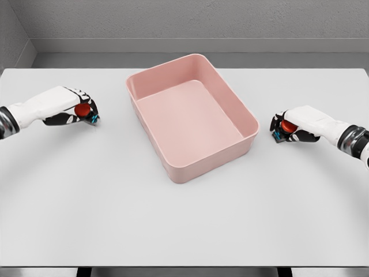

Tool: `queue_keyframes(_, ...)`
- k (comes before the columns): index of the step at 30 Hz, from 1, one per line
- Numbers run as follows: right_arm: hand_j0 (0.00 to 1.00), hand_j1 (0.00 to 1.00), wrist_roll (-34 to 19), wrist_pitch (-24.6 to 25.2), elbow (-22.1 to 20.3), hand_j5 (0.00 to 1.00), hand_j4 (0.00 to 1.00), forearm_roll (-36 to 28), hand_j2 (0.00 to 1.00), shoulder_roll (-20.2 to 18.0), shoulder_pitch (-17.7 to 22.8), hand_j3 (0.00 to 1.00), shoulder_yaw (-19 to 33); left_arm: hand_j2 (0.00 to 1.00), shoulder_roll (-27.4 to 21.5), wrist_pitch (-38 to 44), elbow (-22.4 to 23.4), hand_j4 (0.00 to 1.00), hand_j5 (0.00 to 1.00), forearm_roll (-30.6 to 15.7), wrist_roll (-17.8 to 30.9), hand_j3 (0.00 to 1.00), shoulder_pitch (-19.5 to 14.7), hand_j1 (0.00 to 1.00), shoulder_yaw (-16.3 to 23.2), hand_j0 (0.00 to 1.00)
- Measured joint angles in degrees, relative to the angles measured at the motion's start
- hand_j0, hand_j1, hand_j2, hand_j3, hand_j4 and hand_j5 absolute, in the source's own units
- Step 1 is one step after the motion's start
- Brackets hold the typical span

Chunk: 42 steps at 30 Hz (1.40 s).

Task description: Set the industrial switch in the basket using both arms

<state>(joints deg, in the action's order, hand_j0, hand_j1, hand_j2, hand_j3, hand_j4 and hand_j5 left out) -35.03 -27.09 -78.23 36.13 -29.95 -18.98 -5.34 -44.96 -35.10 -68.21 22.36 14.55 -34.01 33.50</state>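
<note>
Spreading across nearly the whole view is a white table point(184, 231), and on it, a little behind the middle, sits a pink basket point(173, 158), a rounded rectangular tub turned at an angle so that one corner points toward the near edge. Its floor is bare pink with nothing lying in it. Two switches show, one on each side of the basket and both outside it, well apart from its walls. The left switch point(84, 111) has a red round button and a bit of teal at its base; it sits low at the table surface inside the left hand point(78, 108), whose arm comes in from the left edge. That hand's fingers are curled closely around the switch, with the red button showing between them. The right switch point(286, 128), also red on top with teal below, lies likewise within the right hand point(295, 126), whose arm enters from the right edge. The right fingers wrap over it from above and the side, closed on it, and only part of the button is seen. Both hands rest down near the table, roughly level with the basket's middle.
</note>
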Motion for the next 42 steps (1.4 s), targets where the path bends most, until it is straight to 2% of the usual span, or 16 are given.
queue_keyframes(7,0.42,0.42,0.04,-0.91,-0.6,0.42,0.42,-0.39,0.42,-0.09,-2.9,0.42,0.08,0.52,-0.43,0.01,-1.87,0.52,0.52,-0.37,-0.07,0.52,-0.26,0.52,-0.1,0.52)
queue_keyframes(16,0.43,0.43,0.01,-1.05,-1.13,0.43,0.43,-0.7,0.43,-0.07,-3.95,0.43,0.03,0.52,-0.51,0.0,-3.69,0.52,0.52,-0.5,-0.1,0.52,-1.49,0.52,-0.19,0.52)
queue_keyframes(37,0.43,0.43,0.02,0.05,-8.02,0.43,0.43,-1.4,0.43,-0.35,-6.94,0.43,-0.23,0.52,-1.06,0.01,-10.12,0.52,0.52,-3.37,-0.1,0.52,-2.55,0.52,-0.29,0.52)
queue_keyframes(42,0.43,0.43,0.01,2.08,-8.32,0.43,0.43,-1.17,0.43,0.84,-11.78,0.43,-4.12,0.52,-1.4,0.01,-11.41,0.52,0.52,-3.47,-0.1,0.52,-2.55,0.52,-0.34,0.52)
